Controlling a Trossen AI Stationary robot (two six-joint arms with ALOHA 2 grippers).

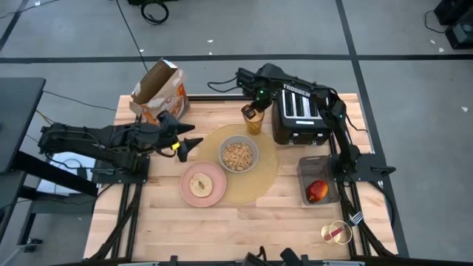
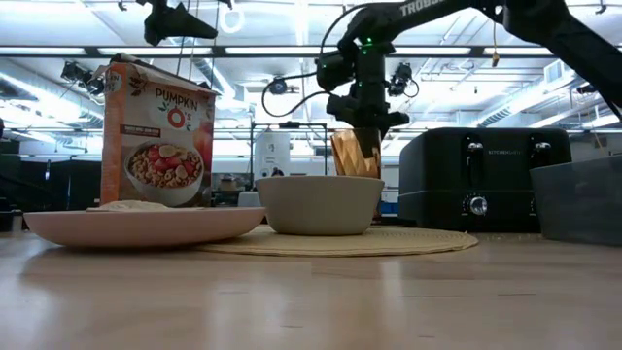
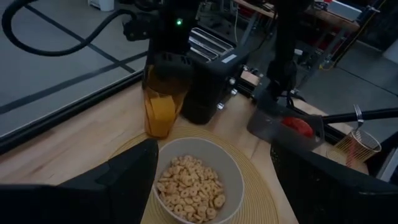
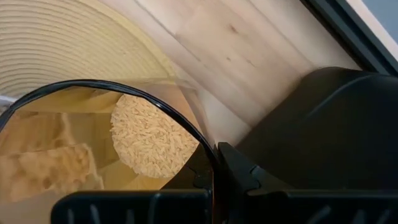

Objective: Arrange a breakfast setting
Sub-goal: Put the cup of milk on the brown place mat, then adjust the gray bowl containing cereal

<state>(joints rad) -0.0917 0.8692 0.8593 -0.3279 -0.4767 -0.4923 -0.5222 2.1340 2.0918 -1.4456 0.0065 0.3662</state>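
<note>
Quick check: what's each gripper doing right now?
Left gripper: open, empty, beside the grey bowl.
Right gripper: shut on the amber glass.

Robotics lab: rig-mounted table (image 1: pixel 244 222), industrial ceiling lights (image 2: pixel 544 92).

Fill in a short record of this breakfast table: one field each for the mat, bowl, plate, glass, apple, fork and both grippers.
mat: round, tan, mid-table
bowl: on the mat, holds cereal
plate: overlaps the mat's edge, food on it
glass: amber, at the mat's far edge beside the toaster
apple: in a grey bin
fork: near the table edge, by the bin
right gripper: shut on the glass rim
left gripper: open, holding nothing, beside the mat
</note>
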